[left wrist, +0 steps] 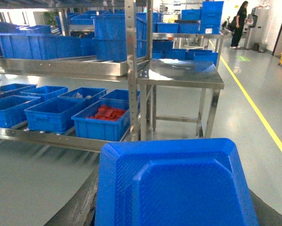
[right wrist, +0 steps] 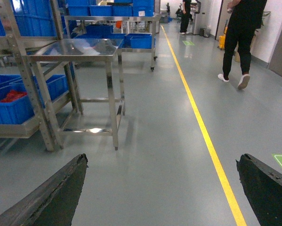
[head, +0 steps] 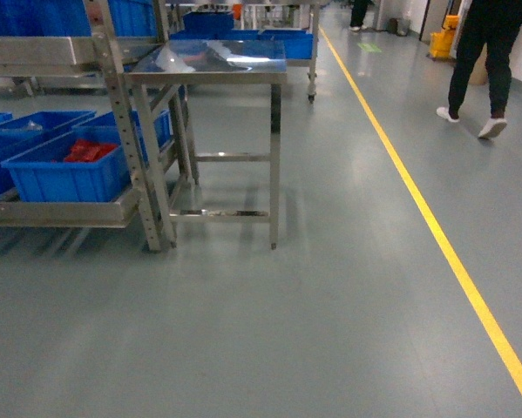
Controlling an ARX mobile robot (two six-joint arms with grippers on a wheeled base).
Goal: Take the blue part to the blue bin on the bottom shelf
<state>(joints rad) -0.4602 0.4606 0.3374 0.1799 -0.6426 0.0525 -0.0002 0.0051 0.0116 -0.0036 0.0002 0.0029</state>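
- The left gripper (left wrist: 171, 207) carries a blue part (left wrist: 173, 183), a flat moulded tray-like piece that fills the bottom of the left wrist view; only dark edges of the claw show beneath it, so how wide the jaws stand cannot be told.
- The right gripper (right wrist: 162, 188) is spread wide with nothing between its two dark fingers (right wrist: 51, 193), only grey floor (right wrist: 155, 155).
- Beyond the held part, up and to the left, the bottom shelf (left wrist: 46, 137) carries a row of blue crates; which is the target blue bin cannot be told.
- The nearest crate with red bags (left wrist: 105, 121) sits by the rack post.
- A steel table (left wrist: 185, 75) stands right of the rack.
- A yellow line (head: 417, 200) runs along the floor; a person (head: 480, 61) walks beyond it.
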